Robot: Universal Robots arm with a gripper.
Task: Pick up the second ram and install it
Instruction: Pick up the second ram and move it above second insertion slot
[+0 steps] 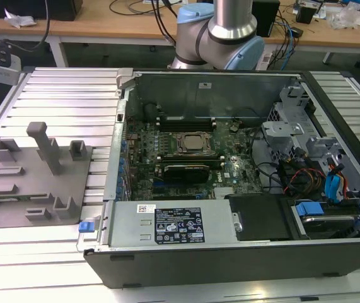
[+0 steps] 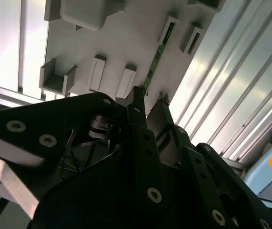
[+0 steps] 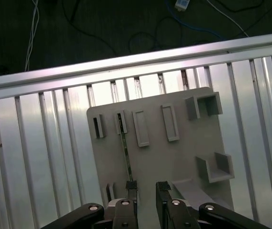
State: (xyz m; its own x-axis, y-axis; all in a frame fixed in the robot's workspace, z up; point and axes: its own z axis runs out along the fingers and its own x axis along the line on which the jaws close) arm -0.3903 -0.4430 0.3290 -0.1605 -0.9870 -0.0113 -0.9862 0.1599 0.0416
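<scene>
Pickup stage, nothing held. The gripper (image 3: 146,188) hangs over the grey holder plate (image 1: 41,189), which lies on the ribbed table (image 1: 66,95) in the lower left of the exterior frame. This is well apart from the motherboard (image 1: 186,158) inside the open computer case (image 1: 230,262). Its jaws stand moderately apart and empty.

The second ram (image 2: 157,57) stands on its thin edge in a slot of that plate. In both wrist views its long axis runs straight away from the fingertips, with the near end just beside one finger (image 3: 132,191). In the first wrist view the stick lines up with that finger rather than with the gap.

Judgement: a sound grasp calls for a small sideways correction so the gap straddles the stick. The pads should close on its flat faces near mid-length. The lift should run straight along the slot walls, so the board neither bends nor jams
</scene>
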